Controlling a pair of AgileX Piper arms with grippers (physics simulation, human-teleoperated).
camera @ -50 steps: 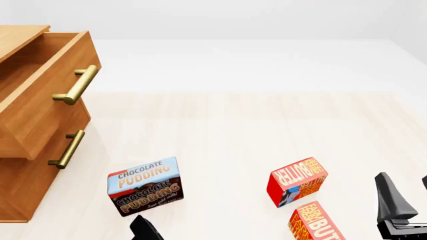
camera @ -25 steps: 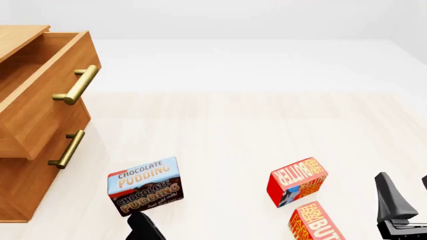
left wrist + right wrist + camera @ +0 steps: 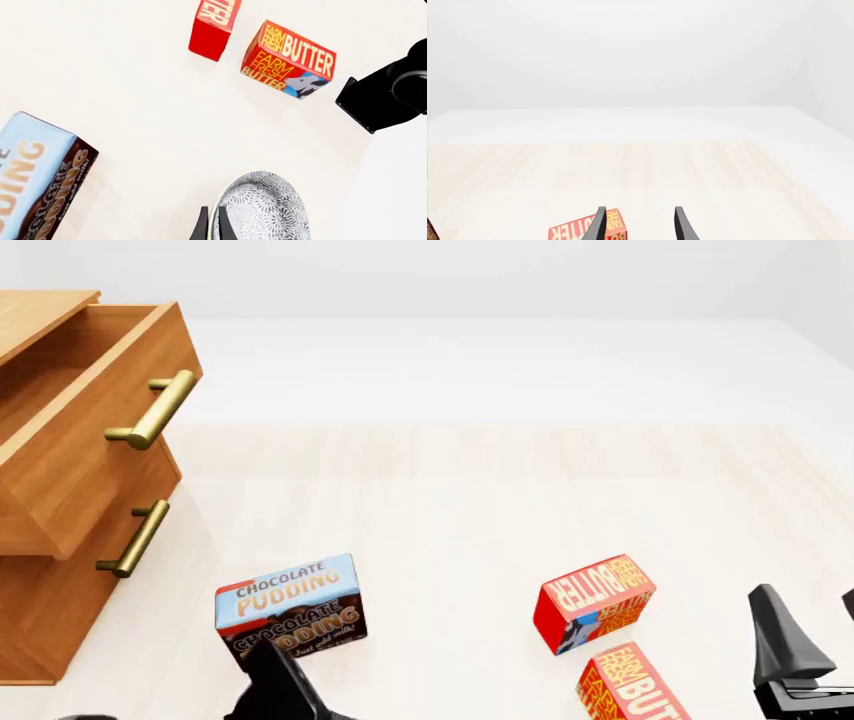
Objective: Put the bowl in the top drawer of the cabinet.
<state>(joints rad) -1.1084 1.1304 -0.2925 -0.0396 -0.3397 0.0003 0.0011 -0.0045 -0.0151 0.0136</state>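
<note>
In the left wrist view the bowl (image 3: 263, 210), white with a dense dark speckled pattern, is tilted, and my left gripper (image 3: 211, 222) is shut on its rim. From the front only the left gripper's dark tip (image 3: 278, 685) shows at the bottom edge, just below the pudding box; the bowl is out of that view. The cabinet (image 3: 54, 570) stands at the far left with its top drawer (image 3: 100, 430) pulled open, inside not visible. My right gripper (image 3: 807, 630) hangs open at the right edge, holding nothing, fingers (image 3: 599, 225) apart.
A chocolate pudding box (image 3: 291, 612) stands near the front left, close to the left gripper. Two red butter boxes (image 3: 594, 602) (image 3: 631, 685) lie at the front right beside the right gripper. The lower drawer's brass handle (image 3: 134, 538) sticks out.
My left gripper has risen further into the front view, toward the pudding box. The right arm and the boxes have not moved.
</note>
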